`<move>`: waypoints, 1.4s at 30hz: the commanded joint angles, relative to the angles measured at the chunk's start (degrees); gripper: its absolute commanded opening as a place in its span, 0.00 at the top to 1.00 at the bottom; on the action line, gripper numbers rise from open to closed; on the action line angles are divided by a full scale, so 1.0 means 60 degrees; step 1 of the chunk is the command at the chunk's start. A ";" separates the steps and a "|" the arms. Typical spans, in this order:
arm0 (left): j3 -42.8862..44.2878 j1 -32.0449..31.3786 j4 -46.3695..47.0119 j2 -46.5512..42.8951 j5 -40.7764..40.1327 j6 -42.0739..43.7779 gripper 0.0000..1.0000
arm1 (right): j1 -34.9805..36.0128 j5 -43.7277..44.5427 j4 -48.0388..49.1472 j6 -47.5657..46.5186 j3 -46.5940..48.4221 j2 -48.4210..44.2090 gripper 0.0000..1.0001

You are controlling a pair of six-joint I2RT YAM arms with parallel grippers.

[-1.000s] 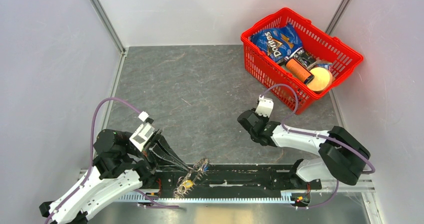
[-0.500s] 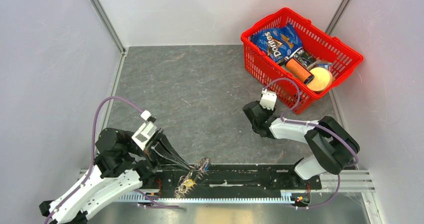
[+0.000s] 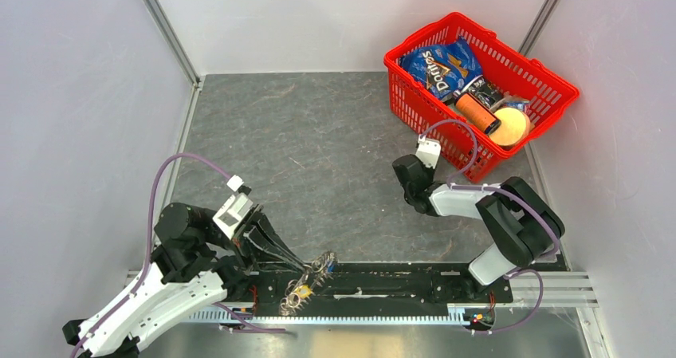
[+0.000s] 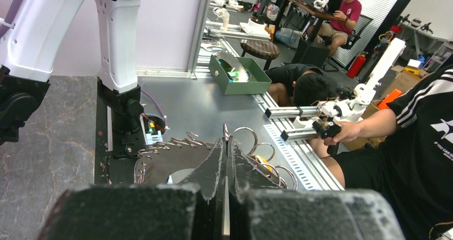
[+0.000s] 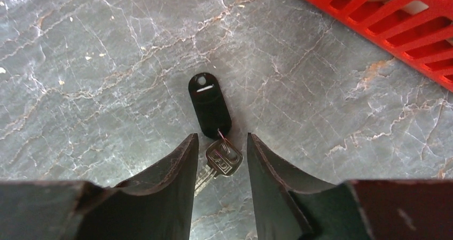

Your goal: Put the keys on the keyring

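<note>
My left gripper (image 3: 296, 267) is shut on the keyring (image 3: 315, 274), a bunch of silver wire loops held just above the black rail at the table's near edge. A yellow plastic tag hangs among them. In the left wrist view the jaws (image 4: 226, 144) pinch a thin metal strip, with the keyring's loops (image 4: 267, 146) fanned to either side. My right gripper (image 3: 408, 184) points down at the table near the basket and is open. In its wrist view the right gripper (image 5: 221, 139) straddles a silver key (image 5: 223, 159) tied to a black tag (image 5: 210, 105), without touching either.
A red basket (image 3: 558, 87) with a chip bag, a can and a round yellow thing stands at the back right. Its red wall (image 5: 395, 31) lies close beyond the black tag. A black rail (image 3: 398, 282) runs along the near edge between the arm bases.
My right arm has folded in and its gripper has shifted slightly toward the back, over the key. The left gripper still holds the keyring in about the same place.
</note>
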 commanded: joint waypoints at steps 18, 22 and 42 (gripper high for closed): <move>0.0282 -0.0035 0.0180 0.0211 -0.0262 0.0378 0.98 | -0.0312 -0.0521 0.0703 -0.0466 -0.0319 -0.0083 0.73; 0.0281 -0.0033 0.0177 0.0155 -0.0275 0.0344 0.98 | -0.0357 -0.0344 0.0568 -0.0382 -0.0387 -0.0174 0.79; 0.0268 -0.0029 0.0172 -0.0165 -0.0423 0.0140 0.98 | 0.0008 -0.3716 -0.0324 -0.0983 -0.0615 -0.2313 1.00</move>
